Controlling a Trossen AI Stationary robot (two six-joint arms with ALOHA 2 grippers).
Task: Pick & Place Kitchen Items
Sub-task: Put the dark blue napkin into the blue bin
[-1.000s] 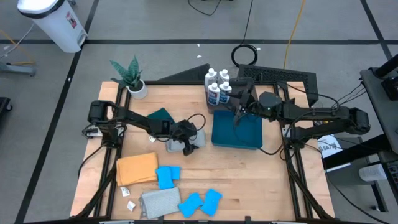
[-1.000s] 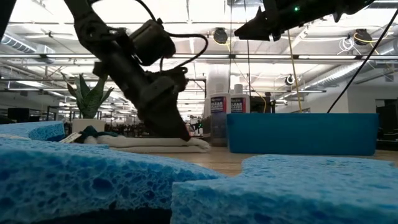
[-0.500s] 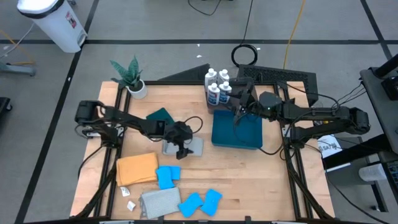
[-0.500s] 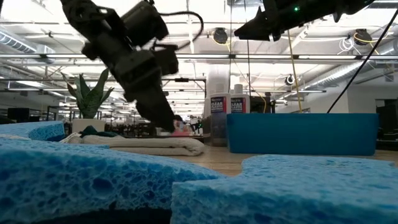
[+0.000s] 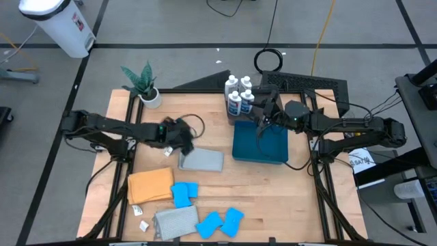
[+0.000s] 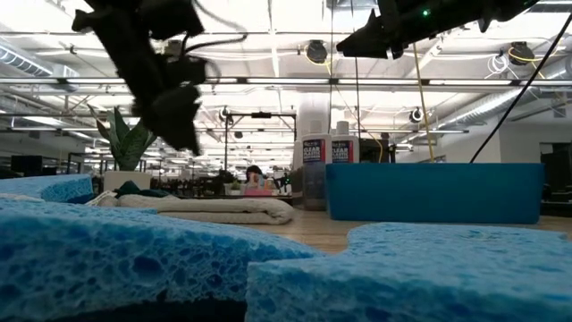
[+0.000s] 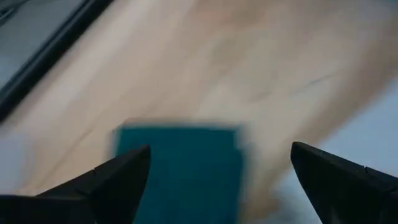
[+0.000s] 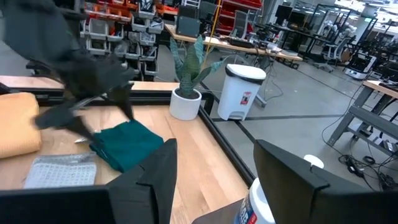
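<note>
My left gripper (image 5: 186, 142) hangs open and empty above the table, just left of a folded grey cloth (image 5: 203, 160) that lies flat on the wood. In the low view my left gripper (image 6: 183, 132) is well clear of that cloth (image 6: 214, 208). Its wrist view shows my left gripper (image 7: 217, 186) above the dark green cloth (image 7: 180, 168). My right gripper (image 5: 261, 116) stands open and level above the far edge of the blue bin (image 5: 259, 145), beside the white bottles (image 5: 239, 94). An orange cloth (image 5: 150, 184), another grey cloth (image 5: 175, 221) and blue sponges (image 5: 184, 193) lie near the front.
A potted plant (image 5: 145, 85) stands at the far left corner, and a dark tray (image 5: 311, 85) lies beyond the far right edge. Bare wood lies between the grey cloth and the bin and along the front right.
My left gripper has risen off the folded grey cloth and drawn back toward the table's left edge, tipping less steeply downward and staying open. The grey cloth was rumpled under the gripper and now lies flat.
</note>
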